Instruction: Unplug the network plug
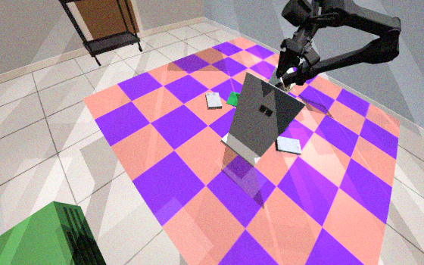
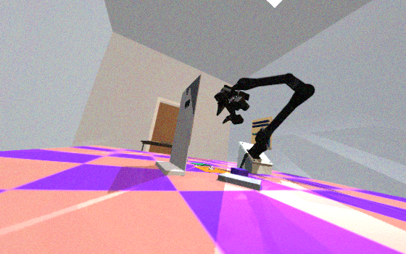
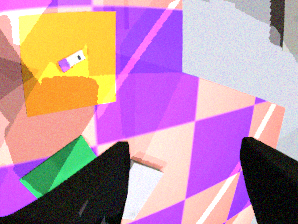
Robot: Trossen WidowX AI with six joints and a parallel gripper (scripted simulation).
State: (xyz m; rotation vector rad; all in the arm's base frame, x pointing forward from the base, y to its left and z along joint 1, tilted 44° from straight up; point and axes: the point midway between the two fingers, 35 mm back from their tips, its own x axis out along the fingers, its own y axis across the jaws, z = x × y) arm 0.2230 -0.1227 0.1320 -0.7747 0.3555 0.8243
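Note:
The network plug (image 3: 72, 60) (image 2: 211, 168), small and white with a purple end, lies within the yellow marked square (image 3: 102, 30) on the table, clear of its edges. The upright grey panel (image 1: 247, 121) (image 2: 180, 138) stands on a pale foot, with two dark openings (image 1: 266, 110) in its face. My gripper (image 1: 279, 80) (image 2: 220, 118) (image 3: 185, 149) is open, with nothing between its fingers. It hangs high above the table on the arm's side of the panel, well away from the plug. In the top view the panel hides the plug and the square.
A green patch (image 1: 232, 99) (image 3: 60, 165) lies near the marked square. Pale flat blocks (image 1: 213, 101) (image 1: 288, 145) (image 2: 237, 180) lie on either side of the panel. A dark purple block (image 2: 239, 171) sits near the arm's base. A large green box (image 1: 34, 235) stands at the near left.

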